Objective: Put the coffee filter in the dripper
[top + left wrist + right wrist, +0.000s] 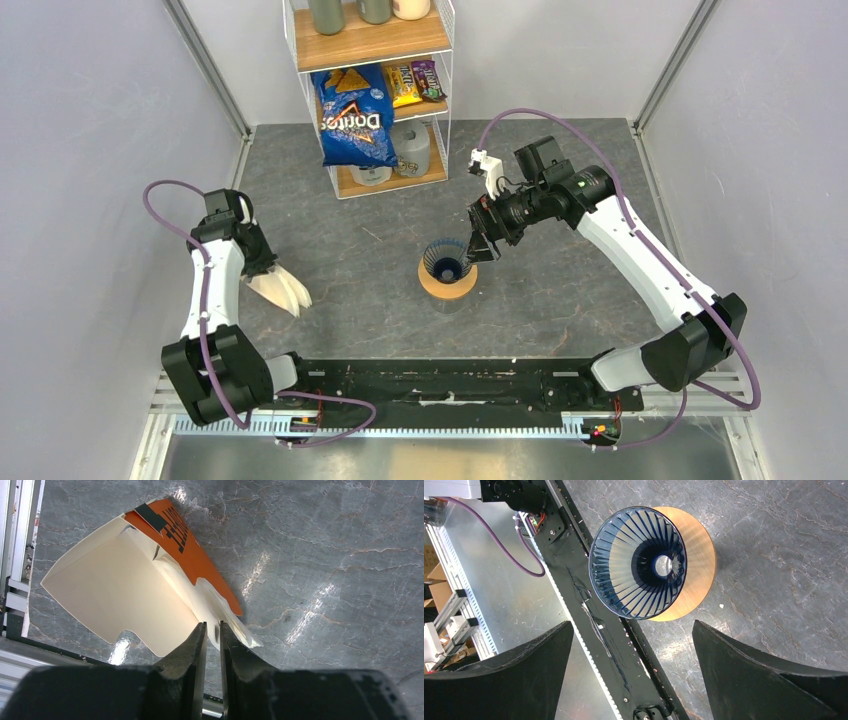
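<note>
Top external view: the grey table (560,270) carries everything but the filters, with a wire shelf (370,100) of snacks standing well beyond the dripper (447,262), out of the way of both arms. The right gripper (480,240) hangs just above and to the right of the dripper, its jaws spread wide; the right wrist view looks straight down into the empty blue ribbed cone, so that arm seems to be waiting there to steady the dripper or take a hand-off. The bundle of filters (283,290) is held up above the table well to the left of the dripper, and the left gripper (265,265) has hold of the edge of the bundle that faces away from the dripper. A wooden ring (447,285) lies under the dripper, probably to keep the narrow cone upright and its mouth facing up. In the left wrist view the fingers are pressed almost together at the bundle's pointed corner and appear to pinch the coffee filter (245,637) there, a grip that keeps the bundle up. Whether every sheet is caught cannot be told.
</note>
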Robot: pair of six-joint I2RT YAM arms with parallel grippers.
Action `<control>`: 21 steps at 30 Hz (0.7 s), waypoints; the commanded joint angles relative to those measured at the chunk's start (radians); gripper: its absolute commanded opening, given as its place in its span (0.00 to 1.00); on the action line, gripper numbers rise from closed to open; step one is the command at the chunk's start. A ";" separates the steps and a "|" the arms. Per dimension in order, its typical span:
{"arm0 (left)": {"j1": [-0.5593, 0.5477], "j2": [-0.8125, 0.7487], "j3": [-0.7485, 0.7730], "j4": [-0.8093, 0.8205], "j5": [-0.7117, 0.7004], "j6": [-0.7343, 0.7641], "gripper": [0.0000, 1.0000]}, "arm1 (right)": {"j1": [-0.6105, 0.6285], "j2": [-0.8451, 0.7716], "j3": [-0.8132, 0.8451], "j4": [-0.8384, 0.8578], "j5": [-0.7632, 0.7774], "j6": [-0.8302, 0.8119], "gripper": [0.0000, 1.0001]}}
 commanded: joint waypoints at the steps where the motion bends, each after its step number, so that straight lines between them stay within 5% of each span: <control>1: 0.005 -0.028 -0.005 0.042 0.039 -0.037 0.24 | -0.005 0.001 0.026 0.015 -0.025 0.002 0.97; 21: 0.005 -0.006 -0.002 0.036 -0.012 -0.025 0.21 | -0.004 0.000 0.029 0.011 -0.017 0.000 0.97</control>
